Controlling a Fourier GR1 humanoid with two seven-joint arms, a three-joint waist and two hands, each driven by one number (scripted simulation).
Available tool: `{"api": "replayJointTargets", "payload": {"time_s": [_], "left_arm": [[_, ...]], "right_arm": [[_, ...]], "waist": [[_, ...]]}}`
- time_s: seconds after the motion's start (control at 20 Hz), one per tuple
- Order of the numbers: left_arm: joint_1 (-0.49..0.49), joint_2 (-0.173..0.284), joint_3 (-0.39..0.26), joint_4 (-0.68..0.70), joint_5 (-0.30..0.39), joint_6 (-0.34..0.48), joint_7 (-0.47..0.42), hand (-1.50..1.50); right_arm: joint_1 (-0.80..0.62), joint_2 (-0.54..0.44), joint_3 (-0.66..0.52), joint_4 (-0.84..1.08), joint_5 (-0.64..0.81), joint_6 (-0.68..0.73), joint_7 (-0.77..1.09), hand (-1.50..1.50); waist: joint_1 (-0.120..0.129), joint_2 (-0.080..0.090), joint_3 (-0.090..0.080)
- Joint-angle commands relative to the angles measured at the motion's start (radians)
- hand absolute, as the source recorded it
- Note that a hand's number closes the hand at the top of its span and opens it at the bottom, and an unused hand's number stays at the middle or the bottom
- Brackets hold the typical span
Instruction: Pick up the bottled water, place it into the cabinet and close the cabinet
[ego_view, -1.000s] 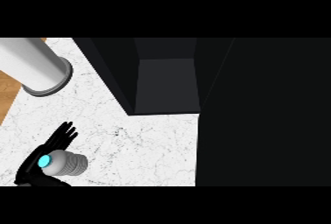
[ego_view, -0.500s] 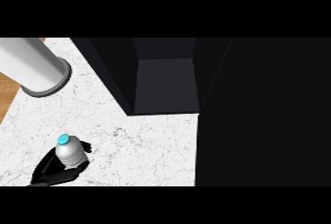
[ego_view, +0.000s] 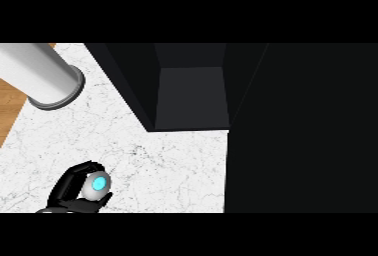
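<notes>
bottle: bottled water (ego_view: 96, 186) is being held at the lower left of the head view, above the white counter (ego_view: 170, 165), well apart from the cabinet.
change: half a second ago the bottle was being seen more from the side, body showing below the cap; now it is being seen nearly end-on, as a short white oval with the blue cap in its middle. One second ago it was lying sideways beside the hand.
meaning: bottle is judged to be grasped and being lifted and uprighted; the pick-up step looks about done, carry to the cabinet not yet begun.
axis: long axis is being pointed almost straight up at the camera, cap end uppermost, slight lean toward the top of the view.
left hand: left hand (ego_view: 68, 192) is being kept curled round the bottle, fingers (ego_view: 74, 175) wrapping its left side and top, thumb under its lower edge.
right hand: not being shown.
cabinet: dark cabinet (ego_view: 192, 95) is standing open at upper centre, compartment facing the counter, nothing seen inside.
other: grey cylinder (ego_view: 44, 75) is standing at upper left, far from the bottle.
</notes>
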Motion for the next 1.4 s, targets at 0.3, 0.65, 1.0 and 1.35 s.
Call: {"api": "replayJointTargets", "payload": {"time_s": [0.3, 0.65, 1.0, 1.35], "left_arm": [[-0.012, -0.249, 0.023, -0.032, 0.015, 0.28, -0.061, 1.5], [-0.042, -0.265, -0.097, -0.056, 0.117, 0.27, -0.021, 1.5], [-0.112, -0.268, -0.318, -0.248, 0.337, 0.413, 0.199, 1.5], [-0.264, -0.269, -0.441, -0.282, 0.432, 0.609, 0.379, 1.5]], "right_arm": [[0.077, -0.031, -0.007, -0.111, -0.012, -0.015, 0.002, -1.5], [0.08, -0.052, 0.019, -0.117, 0.018, -0.011, -0.008, -1.5], [0.045, -0.05, 0.008, -0.136, -0.023, -0.041, 0.047, -1.5], [0.073, -0.04, -0.001, -0.062, -0.02, -0.025, -0.059, -1.5]], "waist": [[0.005, -0.003, -0.003], [-0.001, -0.004, -0.004], [0.012, -0.001, -0.003], [-0.003, -0.001, -0.002]]}}
